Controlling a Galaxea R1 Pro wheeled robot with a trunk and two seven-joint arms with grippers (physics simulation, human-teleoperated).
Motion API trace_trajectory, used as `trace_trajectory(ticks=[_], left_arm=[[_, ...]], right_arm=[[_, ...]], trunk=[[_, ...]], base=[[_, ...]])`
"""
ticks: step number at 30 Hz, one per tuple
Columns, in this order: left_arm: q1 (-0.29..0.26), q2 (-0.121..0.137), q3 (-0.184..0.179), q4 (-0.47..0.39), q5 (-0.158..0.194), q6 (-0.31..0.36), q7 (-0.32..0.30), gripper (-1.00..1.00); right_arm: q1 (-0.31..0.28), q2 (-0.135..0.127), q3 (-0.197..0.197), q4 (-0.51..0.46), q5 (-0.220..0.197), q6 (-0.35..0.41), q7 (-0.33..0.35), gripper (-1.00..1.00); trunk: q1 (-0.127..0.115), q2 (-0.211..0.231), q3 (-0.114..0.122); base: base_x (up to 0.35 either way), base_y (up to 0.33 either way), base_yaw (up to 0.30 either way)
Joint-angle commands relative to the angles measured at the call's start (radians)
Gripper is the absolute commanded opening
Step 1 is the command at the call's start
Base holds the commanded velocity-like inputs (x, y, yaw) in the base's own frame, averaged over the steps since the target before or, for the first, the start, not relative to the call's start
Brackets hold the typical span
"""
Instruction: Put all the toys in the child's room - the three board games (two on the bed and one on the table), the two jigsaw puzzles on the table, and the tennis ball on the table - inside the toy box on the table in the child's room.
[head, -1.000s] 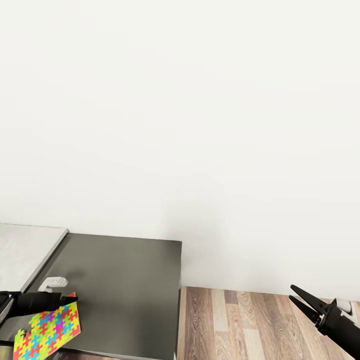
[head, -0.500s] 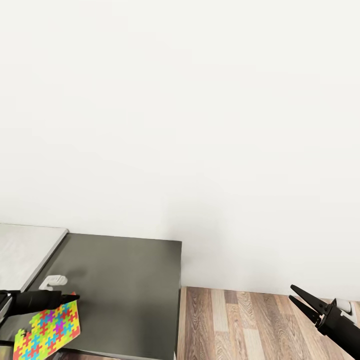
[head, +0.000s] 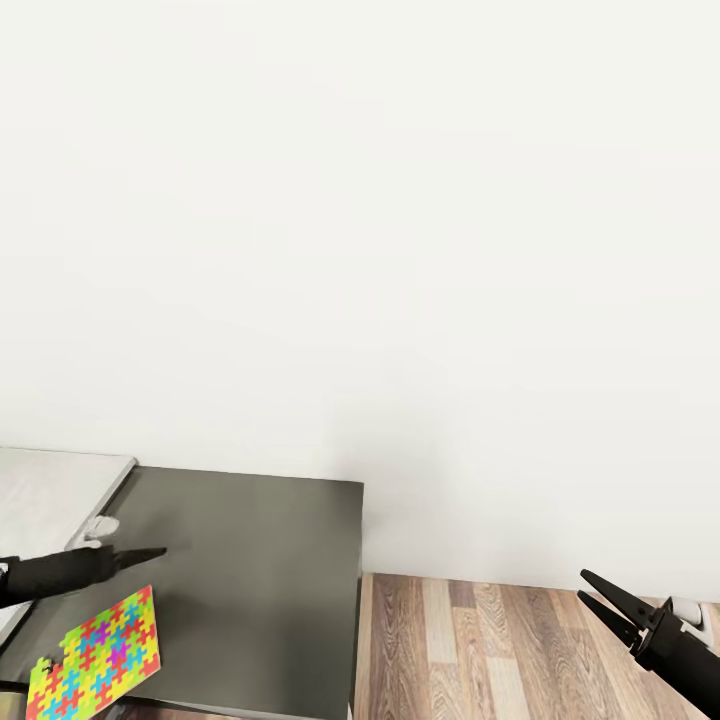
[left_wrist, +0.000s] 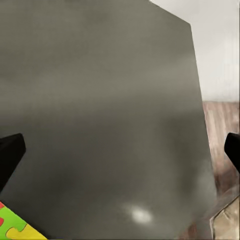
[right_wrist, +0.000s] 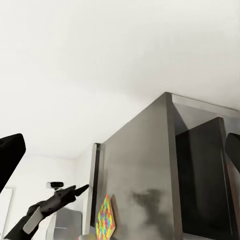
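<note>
A bare white wall (head: 360, 230) takes up most of the head view, above a strip of wood-plank floor (head: 480, 640). The bench (head: 260, 580) stands against that wall, its low dark-grey section joined to a higher light-grey top at the far left. On the dark section lies one jigsaw puzzle (head: 95, 655), a thin flat square of interlocking yellow, green, pink and blue pieces, near the bench's front edge. No lettering or brand can be read on the puzzle or anywhere else.

The left fingers (head: 150, 553) hang just above and beyond the puzzle, pointing across the dark surface and apart from the puzzle, with nothing between them. From the head view they look like one dark spike, but the left wrist view shows the two tips at opposite edges of the picture, spread wide over the dark bench top, with a corner of the puzzle (left_wrist: 12, 225) just behind one fingertip.

The right fingers (head: 588, 587) hover over the floor, well apart from the bench and the puzzle, parted in a narrow V and empty. In the right wrist view the puzzle (right_wrist: 105, 219) shows edge-on on the bench, just past the left fingers (right_wrist: 82, 188).
</note>
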Motion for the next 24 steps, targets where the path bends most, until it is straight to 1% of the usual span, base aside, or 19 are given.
trace_trajectory(ticks=[1,4,6,8,10,13,17,19,24], left_arm=[[0.000,0.000,0.006,-0.007,0.002,0.016,-0.025,1.00],[0.000,-0.001,0.022,-0.026,0.003,0.054,-0.150,1.00],[0.000,-0.005,0.025,-0.030,0.003,0.070,-0.218,1.00],[0.001,-0.007,0.026,-0.031,0.003,0.074,-0.246,1.00],[0.001,-0.012,0.027,-0.032,0.005,0.079,-0.288,1.00],[0.002,-0.023,0.027,-0.032,0.006,0.081,-0.290,1.00],[0.005,-0.046,0.027,-0.032,0.008,0.082,-0.290,1.00],[0.006,-0.053,0.029,-0.033,0.008,0.083,-0.290,1.00],[0.007,-0.061,0.033,-0.042,0.011,0.097,-0.290,1.00]], right_arm=[[0.000,0.000,-0.001,-0.001,0.000,0.004,0.002,1.00],[0.000,0.000,-0.001,-0.001,0.001,0.004,0.002,1.00],[0.000,0.000,0.000,-0.003,0.001,0.002,0.002,1.00],[0.000,0.000,0.000,-0.003,0.001,0.002,0.001,1.00],[0.000,0.000,0.000,-0.002,0.001,0.002,0.002,1.00],[0.000,0.000,0.000,-0.001,0.000,0.003,0.002,1.00],[0.000,0.000,0.000,-0.004,0.000,0.004,0.005,1.00],[0.000,0.000,-0.001,-0.004,0.000,0.004,0.007,1.00],[0.000,0.003,-0.001,-0.005,0.001,0.004,0.010,1.00]], trunk=[[0.001,-0.002,-0.002],[0.001,-0.002,-0.002],[0.001,-0.002,-0.002],[0.001,-0.002,-0.002],[0.001,-0.002,-0.002],[0.001,-0.002,-0.002],[0.001,-0.002,-0.002],[0.001,-0.002,-0.001],[0.001,-0.002,0.004]], base=[[0.000,0.000,0.000],[0.000,0.000,0.000],[0.000,0.000,0.000],[0.000,0.000,0.000],[0.000,0.000,0.000],[0.000,0.000,0.000],[0.000,0.000,0.000],[0.000,0.000,0.000],[0.000,0.000,0.000]])
